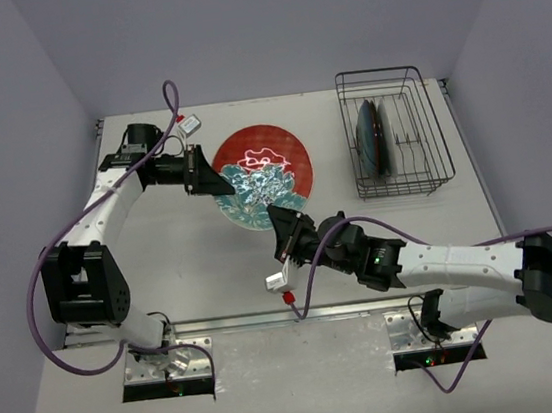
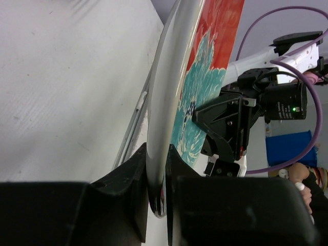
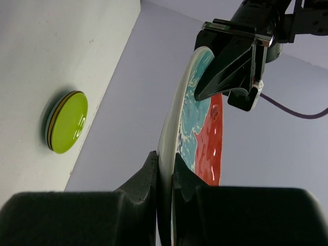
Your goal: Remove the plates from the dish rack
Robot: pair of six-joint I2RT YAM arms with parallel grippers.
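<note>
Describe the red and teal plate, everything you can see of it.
The red and teal plate is round, glossy and ceramic-looking. Its face is red with a teal and white floral pattern over the near half, and its underside and rim are pale grey-white. It is held face up, roughly level, off the table, left of the dish rack. The left gripper clamps its left rim and the right gripper its near rim. Nothing else visibly touches it.
</note>
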